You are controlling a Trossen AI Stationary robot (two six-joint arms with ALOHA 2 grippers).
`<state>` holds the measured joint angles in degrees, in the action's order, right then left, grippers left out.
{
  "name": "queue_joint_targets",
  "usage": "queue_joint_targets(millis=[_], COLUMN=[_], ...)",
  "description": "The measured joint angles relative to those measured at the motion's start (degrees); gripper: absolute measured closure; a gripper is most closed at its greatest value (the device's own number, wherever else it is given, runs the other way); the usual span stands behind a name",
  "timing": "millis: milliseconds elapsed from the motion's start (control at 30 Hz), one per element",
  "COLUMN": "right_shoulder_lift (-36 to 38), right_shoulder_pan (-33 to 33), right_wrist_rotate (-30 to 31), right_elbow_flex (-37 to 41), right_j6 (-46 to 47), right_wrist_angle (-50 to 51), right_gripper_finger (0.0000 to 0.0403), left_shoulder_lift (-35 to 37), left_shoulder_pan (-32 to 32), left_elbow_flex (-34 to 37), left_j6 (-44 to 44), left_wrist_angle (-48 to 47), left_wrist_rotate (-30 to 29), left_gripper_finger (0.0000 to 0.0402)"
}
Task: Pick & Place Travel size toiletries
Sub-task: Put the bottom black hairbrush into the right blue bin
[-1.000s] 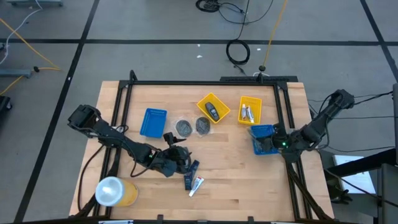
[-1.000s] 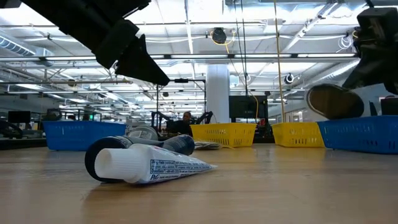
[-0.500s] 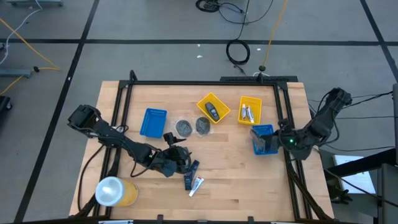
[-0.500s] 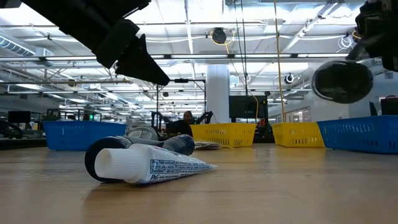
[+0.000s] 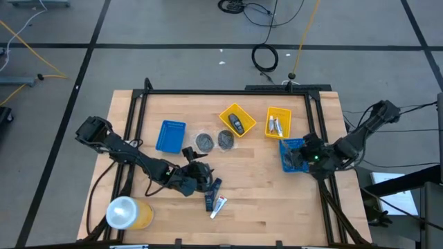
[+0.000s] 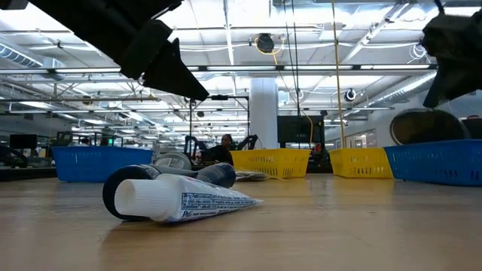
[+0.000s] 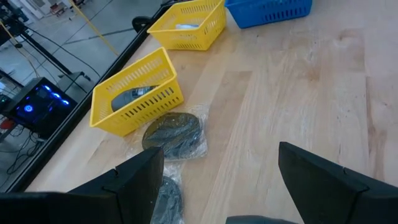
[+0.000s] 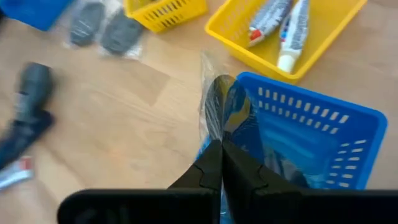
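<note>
My right gripper (image 5: pixel 305 153) is shut on a flat grey disc in clear wrap (image 8: pixel 219 102), holding it over the right-hand blue tray (image 5: pixel 285 164). In the low view the disc (image 6: pixel 425 126) shows partly behind that tray's wall. My left gripper (image 5: pixel 198 177) hovers open just left of a dark bottle (image 5: pixel 213 188) and a white tube (image 5: pixel 219 205), which lie on the table. Two more wrapped discs (image 5: pixel 205 141) (image 5: pixel 225 139) lie on the wood. One yellow tray (image 5: pixel 237 121) holds a dark bottle, and another (image 5: pixel 278 122) holds tubes. My right gripper pinches the disc's clear wrap at its near edge (image 8: pixel 214 134) between the two shut fingers (image 8: pixel 239 168). The disc stands on edge beyond the fingertips, above the blue tray's rim (image 8: pixel 323 106). Whether it touches the tray I cannot tell.
A second blue tray (image 5: pixel 170 135) sits left of the discs. A large orange cup (image 5: pixel 128 213) stands at the near left corner. A black frame rail (image 5: pixel 228 90) runs along the far side. Bare wood lies in the middle and near right.
My right gripper first rose and drew toward the table's right edge with the disc, then came back left and down over the blue tray. The disc now sits lower, partly behind the tray's wall in the low view.
</note>
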<state>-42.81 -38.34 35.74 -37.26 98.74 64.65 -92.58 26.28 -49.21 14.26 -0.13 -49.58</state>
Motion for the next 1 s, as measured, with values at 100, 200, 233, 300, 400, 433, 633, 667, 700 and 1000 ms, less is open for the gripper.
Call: queue_joint_targets(millis=[100, 200, 233, 300, 400, 433, 633, 667, 700, 1000], right_shoulder_lift=[-3.05, -6.04, -7.02, -8.79, -11.0, -11.53, -12.2, -11.95, -11.77, -8.52], right_shoulder_pan=[2.79, 5.78, 6.73, 8.65, 11.38, 12.19, 15.27, 15.5, 15.76, 18.89], right_wrist_rotate=[-2.62, -6.62, -7.92, -10.76, -14.66, -16.06, -25.03, -25.05, -25.29, -22.78], right_elbow_flex=[-0.28, -0.92, -1.1, -1.29, -1.38, -1.54, -1.35, -1.29, -1.25, -1.25], right_j6=[-1.51, -3.94, -4.83, -6.99, -10.15, -10.66, -14.56, -15.67, -16.88, -22.74], right_wrist_angle=[-0.07, 0.12, 0.14, 0.04, -0.57, -1.5, -4.51, -3.94, -3.81, -4.9], right_gripper_finger=[0.0403, 0.0403, 0.0403, 0.0403, 0.0403, 0.0403, 0.0398, 0.0392, 0.0384, 0.0253], left_shoulder_lift=[0.0, 0.0, 0.0, 0.0, 0.0, 0.0, 0.0, 0.0, 0.0, 0.01], left_shoulder_pan=[0.0, 0.0, 0.0, 0.0, 0.0, 0.0, 0.0, 0.0, 0.0, 0.0], left_elbow_flex=[0.0, 0.0, 0.0, 0.0, 0.0, 0.0, 0.0, 0.0, 0.0, 0.0], left_j6=[-0.02, -0.01, 0.02, 0.02, 0.04, 0.04, 0.07, 0.09, 0.14, 0.5], left_wrist_angle=[0.01, -0.01, 0.01, -0.03, -0.01, -0.01, 0.25, 0.26, 0.23, 0.23], left_wrist_rotate=[0.0, 0.0, 0.0, 0.0, 0.0, 0.0, 0.07, 0.17, 0.45, 0.59], left_gripper_finger=[0.0092, 0.0092, 0.0092, 0.0092, 0.0092, 0.0092, 0.0092, 0.0092, 0.0092, 0.0092])
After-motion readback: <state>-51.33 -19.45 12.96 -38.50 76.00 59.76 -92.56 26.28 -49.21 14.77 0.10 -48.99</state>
